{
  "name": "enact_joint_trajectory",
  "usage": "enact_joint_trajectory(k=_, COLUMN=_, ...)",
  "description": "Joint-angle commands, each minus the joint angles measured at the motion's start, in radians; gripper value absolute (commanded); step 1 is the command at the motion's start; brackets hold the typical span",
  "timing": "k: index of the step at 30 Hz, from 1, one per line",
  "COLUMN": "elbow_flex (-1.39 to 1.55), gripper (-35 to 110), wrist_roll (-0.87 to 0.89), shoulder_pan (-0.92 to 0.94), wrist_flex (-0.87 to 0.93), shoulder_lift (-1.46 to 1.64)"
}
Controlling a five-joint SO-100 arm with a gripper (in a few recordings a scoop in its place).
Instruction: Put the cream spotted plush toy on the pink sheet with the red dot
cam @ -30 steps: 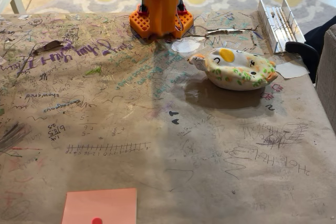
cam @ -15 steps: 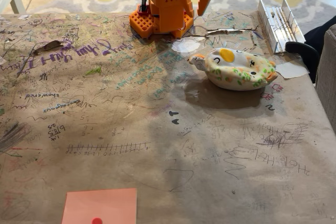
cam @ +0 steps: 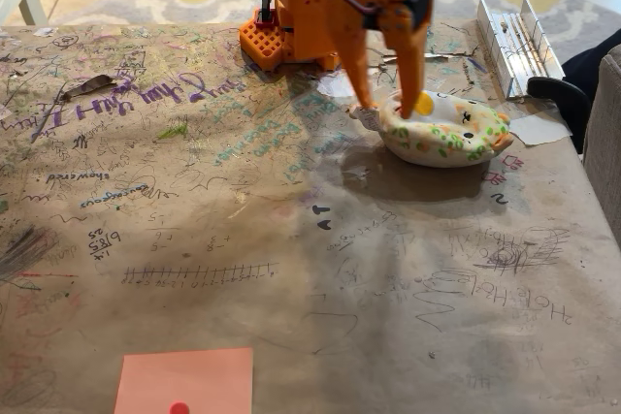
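two orange fingers of my hand [cam: 385, 106] hang spread wide over the left end of the cream spotted plush toy [cam: 441, 128], one tip at its orange end, the other by the yellow patch, holding nothing. the toy lies at about two o'clock on the scribbled counter [cam: 243, 239], long axis running left to right, black eye marks facing up. a metal hinge [cam: 512, 41] sits at one o'clock from it, a pale paper scrap [cam: 539, 129] just at its three o'clock. the pink sheet with the red dot [cam: 184, 382] lies well apart at seven o'clock, by the near edge.
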Motion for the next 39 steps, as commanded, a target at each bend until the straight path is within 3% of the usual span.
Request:
enact_joint_trajectory(k=1, elbow_flex=0.02, gripper=37, wrist_roll=0.0, shoulder_pan=-0.101, wrist_flex=-0.075, shoulder_lift=-0.017)
enact_joint_trajectory(k=7, elbow_flex=0.156, gripper=33, wrist_roll=-0.101, shoulder_pan=-0.272, wrist_flex=-0.17, shoulder_lift=-0.052)
enact_joint_trajectory(k=14, elbow_flex=0.275, gripper=28, wrist_roll=0.014, shoulder_pan=-0.287, wrist_flex=-0.216, shoulder_lift=-0.017)
enact_joint_trajectory(k=21, elbow_flex=0.273, gripper=0, wrist_roll=-0.003, shoulder_pan=-0.279, wrist_flex=-0.218, shoulder_lift=-0.026)
enact_joint_trajectory(k=24, elbow_flex=0.264, gripper=0, wrist_roll=0.081, shoulder_pan=-0.275, wrist_flex=-0.201, shoulder_lift=-0.038)
enact_joint_trajectory(k=32, elbow_flex=0.275, gripper=0, wrist_roll=0.077, shoulder_pan=-0.224, wrist_flex=-0.026, shoulder_lift=0.199)
enact_joint_trajectory(k=39, elbow_flex=-0.15, gripper=0, wrist_roll=0.127, shoulder_pan=-0.103, wrist_flex=0.336, shoulder_lift=0.42)
